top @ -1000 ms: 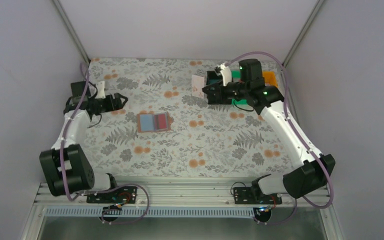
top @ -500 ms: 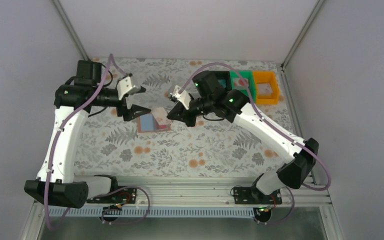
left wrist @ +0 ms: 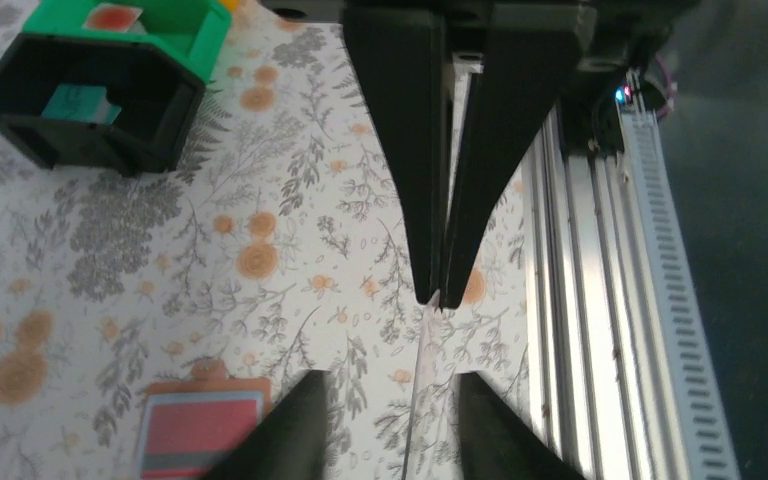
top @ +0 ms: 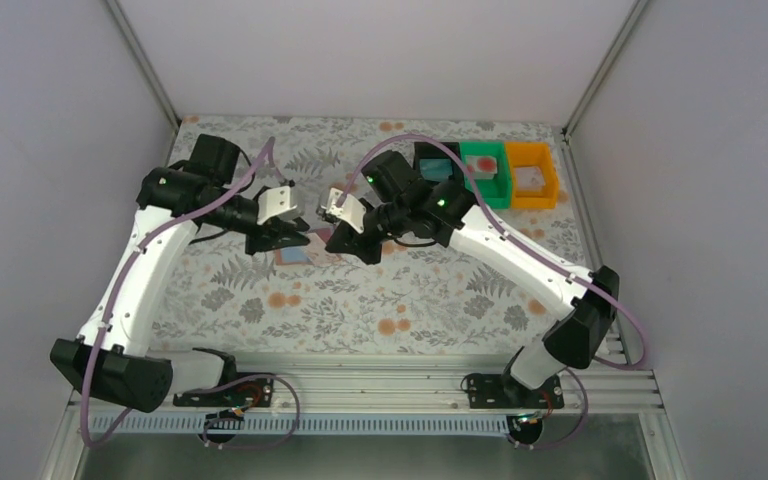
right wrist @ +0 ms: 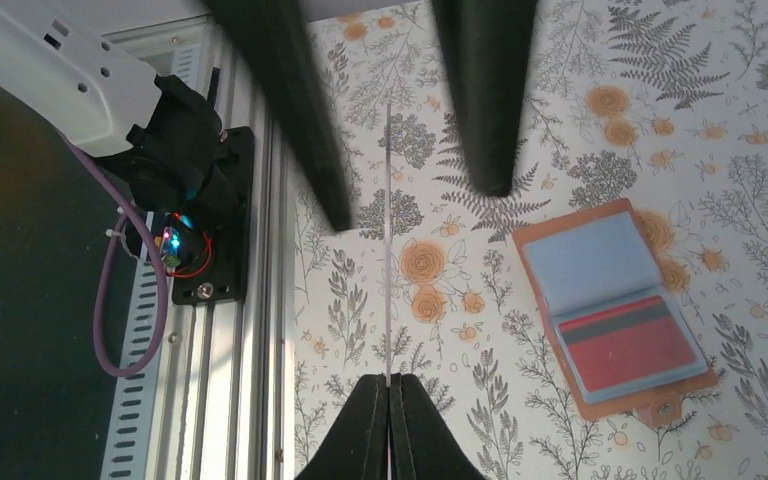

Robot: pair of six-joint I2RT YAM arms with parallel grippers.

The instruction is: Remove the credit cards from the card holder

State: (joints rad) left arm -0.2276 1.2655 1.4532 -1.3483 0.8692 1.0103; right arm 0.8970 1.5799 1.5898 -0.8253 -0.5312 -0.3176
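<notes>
Found card holder point(right wrist: 600, 265) lying open and flat on floral table cover point(right wrist: 760, 120), salmon-tan edge around light blue pockets. Noted a red card point(right wrist: 625, 345) with a dark stripe seated in one half of the holder; only blue pocket showing on the other half.

Observed both arms meeting close above the card holder in the top view, tips facing each other.

Right gripper point(right wrist: 390, 382): fingers pressed together, pinching a thin card point(right wrist: 388, 250) by one end. Card held in the air just beside the card holder, clear of it, seen edge-on as a pale line in the wrist views; pale pinkish-white face visible in the top view.

Left gripper point(left wrist: 388, 380): fingers spread, one on each side of the free end of that thin card. Gap visible between each finger and the card in both wrist views, so no contact.

Logged three bins in a row well apart from the card holder, beyond it and to its right in the top view. Black bin point(left wrist: 90, 140) nearest the holder, with a teal card point(left wrist: 75, 103) inside. Green bin point(left wrist: 175, 35) touching it on the far side, with a white card with red mark point(left wrist: 115, 15). Orange bin point(top: 550, 185) farthest from the holder, with a whitish card point(top: 528, 178).
</notes>
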